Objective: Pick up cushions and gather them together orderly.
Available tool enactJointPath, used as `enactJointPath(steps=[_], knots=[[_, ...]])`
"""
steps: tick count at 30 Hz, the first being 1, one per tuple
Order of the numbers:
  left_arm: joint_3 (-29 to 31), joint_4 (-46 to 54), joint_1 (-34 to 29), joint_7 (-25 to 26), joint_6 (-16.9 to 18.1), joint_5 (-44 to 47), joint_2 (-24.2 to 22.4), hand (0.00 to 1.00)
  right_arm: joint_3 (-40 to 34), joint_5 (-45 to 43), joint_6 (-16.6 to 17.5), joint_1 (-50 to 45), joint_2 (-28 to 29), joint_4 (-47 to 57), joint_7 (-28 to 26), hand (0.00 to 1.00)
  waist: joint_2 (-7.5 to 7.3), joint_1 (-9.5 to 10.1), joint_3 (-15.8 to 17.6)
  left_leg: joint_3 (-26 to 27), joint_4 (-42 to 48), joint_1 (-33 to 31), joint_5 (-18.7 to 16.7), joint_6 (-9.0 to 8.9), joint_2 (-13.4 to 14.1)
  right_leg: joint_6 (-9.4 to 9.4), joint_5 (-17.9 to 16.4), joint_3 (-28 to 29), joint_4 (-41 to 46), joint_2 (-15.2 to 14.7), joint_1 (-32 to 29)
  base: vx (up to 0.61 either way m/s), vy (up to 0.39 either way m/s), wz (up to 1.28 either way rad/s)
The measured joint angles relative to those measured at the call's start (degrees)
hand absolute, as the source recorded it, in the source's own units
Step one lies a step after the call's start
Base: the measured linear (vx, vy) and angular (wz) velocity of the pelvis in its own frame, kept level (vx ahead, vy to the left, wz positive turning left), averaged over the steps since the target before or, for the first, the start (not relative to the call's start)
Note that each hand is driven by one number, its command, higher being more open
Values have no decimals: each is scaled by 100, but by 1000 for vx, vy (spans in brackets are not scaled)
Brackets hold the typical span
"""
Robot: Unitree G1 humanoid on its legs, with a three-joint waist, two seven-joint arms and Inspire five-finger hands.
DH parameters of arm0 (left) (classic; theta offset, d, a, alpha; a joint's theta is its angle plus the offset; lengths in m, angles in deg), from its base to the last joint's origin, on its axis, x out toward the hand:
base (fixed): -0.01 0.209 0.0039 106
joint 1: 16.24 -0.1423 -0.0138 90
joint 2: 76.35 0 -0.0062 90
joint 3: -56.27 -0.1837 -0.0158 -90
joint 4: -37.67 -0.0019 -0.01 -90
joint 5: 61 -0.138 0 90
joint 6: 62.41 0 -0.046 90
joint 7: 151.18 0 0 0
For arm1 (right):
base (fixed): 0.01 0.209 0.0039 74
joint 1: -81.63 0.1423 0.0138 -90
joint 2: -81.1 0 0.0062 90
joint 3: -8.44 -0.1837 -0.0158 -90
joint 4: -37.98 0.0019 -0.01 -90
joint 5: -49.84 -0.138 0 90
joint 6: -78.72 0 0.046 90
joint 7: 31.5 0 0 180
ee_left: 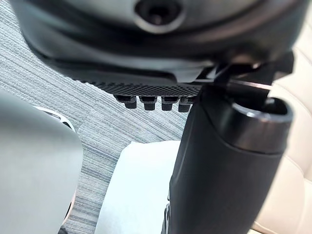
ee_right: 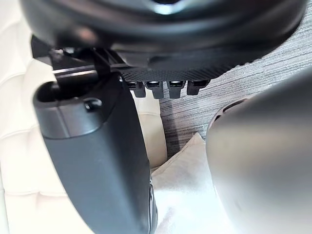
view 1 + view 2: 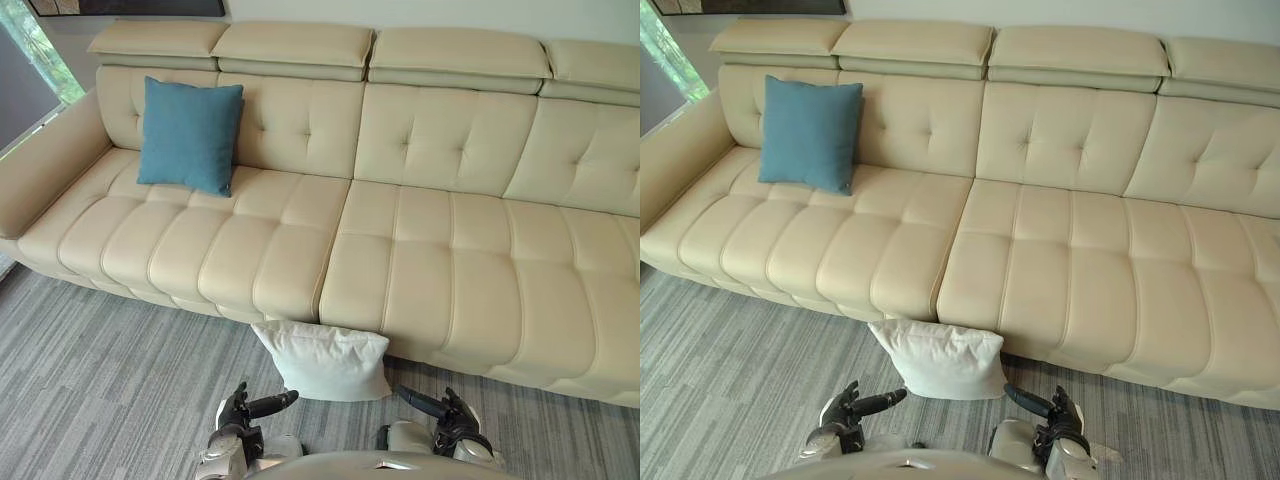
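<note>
Left hand (image 3: 243,412) and right hand (image 3: 450,416) hover spread and empty, with the white cushion (image 3: 325,362) between and just ahead on the floor (image 3: 110,385) against the sofa (image 3: 430,250); soft, light, probably best squeezed at its sides.

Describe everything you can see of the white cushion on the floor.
The white cushion is a soft, roughly square pillow in plain off-white fabric, slightly creased, with pointed corners. It sits on the grey carpet, its upper edge leaning against the front of the cream sofa, below the seam between two seats. The open left hand and right hand flank its lower corners, thumbs pointing toward it; whether they touch it is unclear.
</note>
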Motion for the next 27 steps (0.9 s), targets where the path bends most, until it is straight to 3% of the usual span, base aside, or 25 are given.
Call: enactJointPath(steps=[3, 5, 7, 11, 14, 23, 27], knots=[[65, 173, 157, 124, 8, 60, 52, 100, 29, -20, 12, 158, -24, 26, 79, 100, -53, 16, 229, -77, 916, -690, -326, -10, 169, -69, -111, -23, 429, 15, -455, -173, -115, 8], [71, 291, 480, 284, 34, 237, 81, 100, 81, -111, 12, 421, -64, 75, 146, 100, -71, 26, 532, -224, 1860, -1515, -605, -15, 331, -147, -233, -63, 1000, 7, -1093, -169, -93, 16], [34, 468, 941, 424, 37, 310, 184, 100, 187, -197, 8, 777, -62, 195, 236, 100, -202, 46, 920, -382, 2703, -2489, -808, -3, 490, -210, -340, -119, 1553, 19, -1896, -241, -116, 11], [17, 704, 1650, 535, 38, 507, 320, 100, 228, -247, -2, 1298, -80, 430, 366, 100, -304, 59, 1409, -553, 3391, -3538, -880, 18, 632, -239, -348, -193, 2022, 28, -2787, -166, -50, 5], [42, 1055, 2522, 723, 66, 675, 633, 100, 241, -456, -16, 2092, -250, 801, 602, 100, -301, 50, 1691, -718, 3980, -4721, -851, 43, 666, -448, -299, -257, 2518, -49, -3869, -149, -24, 13], [215, 1227, 4233, 1175, 132, 638, 1176, 100, 632, -702, 56, 4214, -433, 1604, 1158, 100, -280, -21, 1830, -965, 4334, -6294, -592, -17, 656, -658, -163, -418, 2883, -125, -5331, -90, 16, 9], [-105, 1230, 4755, 1333, 131, 581, 1264, 100, 809, -776, 145, 4391, -246, 1871, 1543, 100, -275, -128, 1842, -1062, 4423, -6702, -556, -13, 642, -653, -137, -491, 2934, -151, -5664, -26, 52, 5]])
